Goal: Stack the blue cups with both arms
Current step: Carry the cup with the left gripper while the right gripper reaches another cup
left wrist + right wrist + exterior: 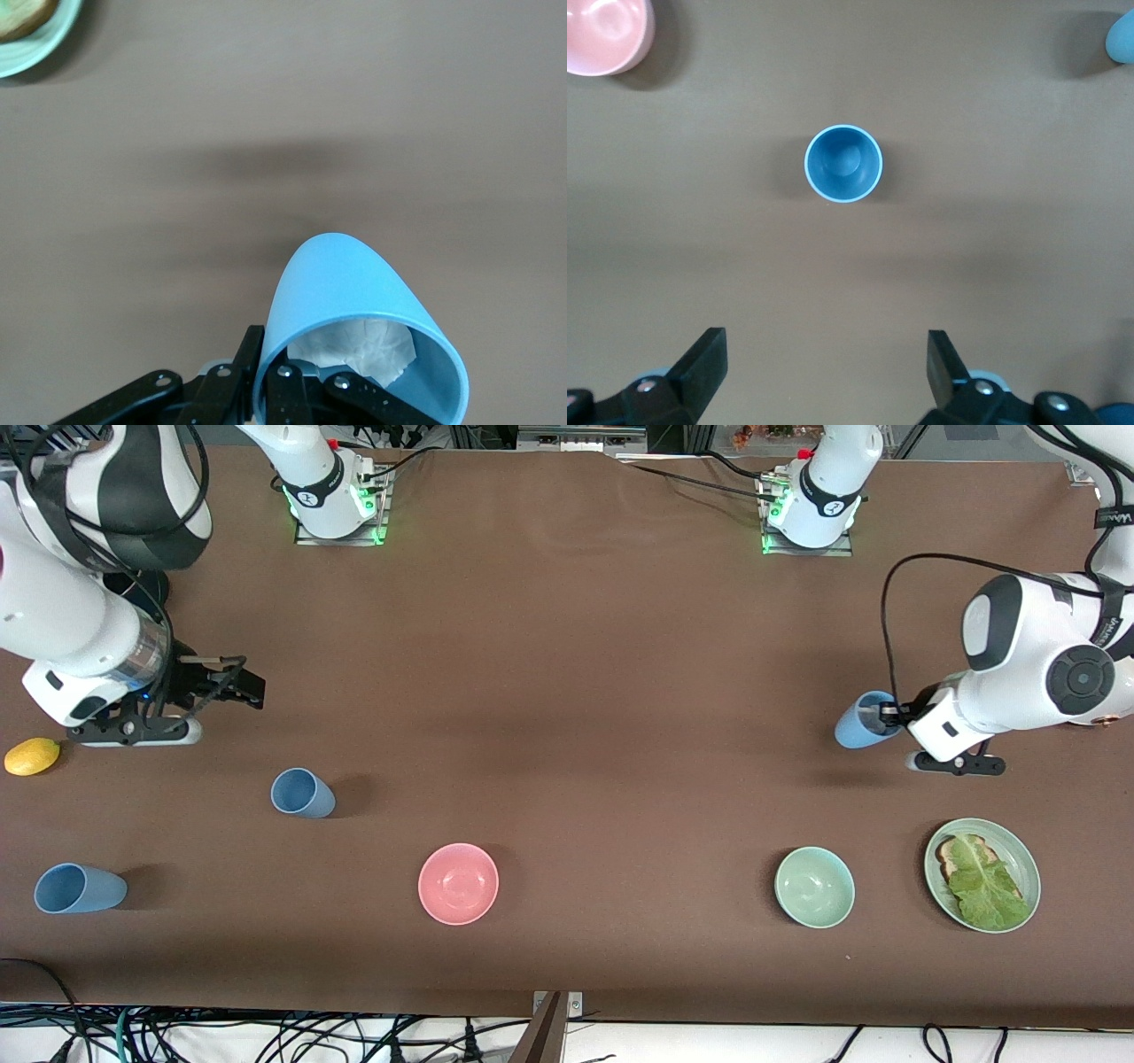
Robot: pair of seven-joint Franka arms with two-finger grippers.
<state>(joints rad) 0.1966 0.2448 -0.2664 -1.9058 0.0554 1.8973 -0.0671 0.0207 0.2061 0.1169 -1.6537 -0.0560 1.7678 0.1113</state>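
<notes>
My left gripper point(886, 713) is shut on the rim of a blue cup point(861, 722), with one finger inside the wall and one outside. It holds the cup tilted above the table at the left arm's end. In the left wrist view the same cup point(354, 301) fills the space at my left gripper point(268, 359), and something white and crumpled shows inside it. A second blue cup point(303, 793) stands upright on the table. My right gripper point(232, 687) hangs open high above the table beside it. In the right wrist view this cup point(843, 164) lies ahead of my right gripper point(828, 354). A third blue cup point(78, 888) sits nearer the front camera.
A yellow lemon point(32, 755) lies at the right arm's end. A pink bowl point(458, 883) and a pale green bowl point(814, 887) stand near the front edge. A green plate point(1030, 872) with toast and lettuce lies below the left arm.
</notes>
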